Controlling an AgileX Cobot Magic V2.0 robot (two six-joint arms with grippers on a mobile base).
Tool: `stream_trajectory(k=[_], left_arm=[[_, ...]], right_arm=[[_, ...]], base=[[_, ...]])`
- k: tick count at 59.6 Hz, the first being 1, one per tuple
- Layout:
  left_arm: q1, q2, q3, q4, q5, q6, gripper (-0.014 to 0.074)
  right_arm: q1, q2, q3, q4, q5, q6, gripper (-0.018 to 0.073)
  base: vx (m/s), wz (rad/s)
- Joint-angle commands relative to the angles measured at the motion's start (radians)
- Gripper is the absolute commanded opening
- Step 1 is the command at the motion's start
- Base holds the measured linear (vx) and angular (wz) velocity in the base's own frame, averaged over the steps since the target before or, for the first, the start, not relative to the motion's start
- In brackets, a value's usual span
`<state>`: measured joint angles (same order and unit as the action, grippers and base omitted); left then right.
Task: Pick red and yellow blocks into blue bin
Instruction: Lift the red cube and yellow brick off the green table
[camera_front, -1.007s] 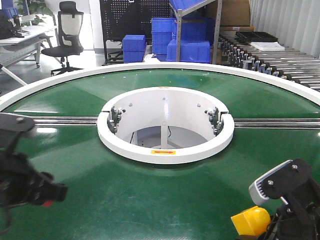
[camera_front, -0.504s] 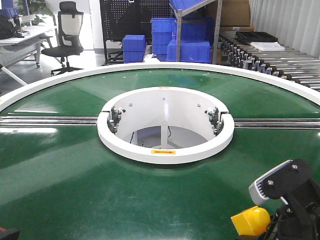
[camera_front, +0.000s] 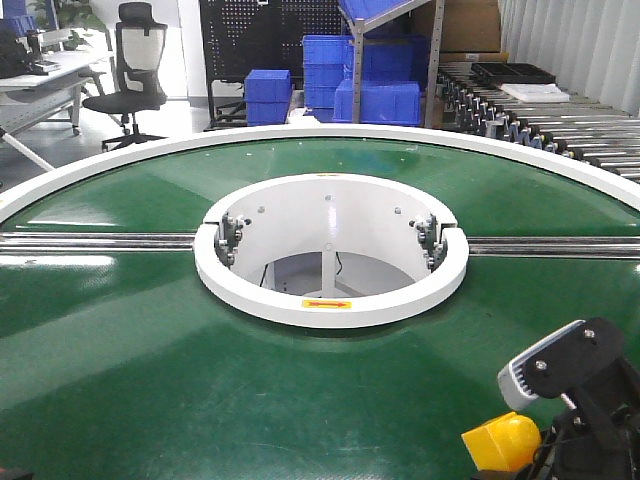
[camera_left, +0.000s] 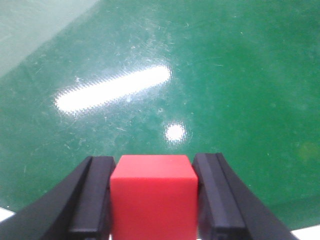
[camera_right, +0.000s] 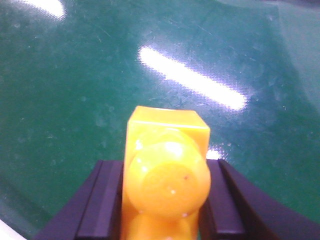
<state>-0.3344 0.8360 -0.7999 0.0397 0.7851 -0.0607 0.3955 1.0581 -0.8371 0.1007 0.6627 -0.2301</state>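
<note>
both blocks gripped, bin nowhere in view

the left claw (camera_left: 152, 165) is closed on the plain red cube (camera_left: 152, 195). its two black fingers (camera_left: 95, 200) press flat against the cube's left and right faces, with the top face and front edge showing between them. the right claw (camera_right: 165, 167) is closed in the same way on the bright yellow plastic brick with round studs (camera_right: 167, 170), one finger on each side wall and a stud facing the camera. the front view shows that brick low at the right, over the round green belt (camera_front: 150, 330) and well apart from the white ring (camera_front: 330, 300) at its middle. both blocks hang clear of the belt.

both blocks look small, light and rigid, so neither should deform under a firm squeeze. the red cube's flat parallel sides make this a sound hold. the yellow brick looks glossy and likely slippery, so the smooth side walls are the place to grip, not the rounded studs, and a tilt could let it slide out.

the blue bin appears in none of the views; the ribbed blue crates (camera_front: 268, 95) in the background are not it. what remains, by my reading, is to carry and release.
</note>
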Motion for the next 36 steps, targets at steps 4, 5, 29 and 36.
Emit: stream_trajectory(k=[4,5,29,36], left_arm=[[-0.005,-0.007,-0.026,-0.001,-0.063,-0.002,0.0240],[-0.005,-0.007,-0.026,-0.001,-0.063,-0.002,0.0240],[-0.005,-0.007,-0.026,-0.001,-0.063,-0.002,0.0240],[-0.005,-0.007,-0.026,-0.001,-0.063,-0.002,0.0240]], right_arm=[[0.000,-0.020,-0.029,0.000,-0.062,-0.004,0.0242],[0.000,-0.020,-0.029,0.000,-0.062,-0.004,0.0242],[0.000,-0.020,-0.029,0.000,-0.062,-0.004,0.0242],[0.000,-0.020,-0.029,0.000,-0.062,-0.004,0.0242]], base=[[0.00,0.00],[0.00,0.00],[0.00,0.00],[0.00,0.00]])
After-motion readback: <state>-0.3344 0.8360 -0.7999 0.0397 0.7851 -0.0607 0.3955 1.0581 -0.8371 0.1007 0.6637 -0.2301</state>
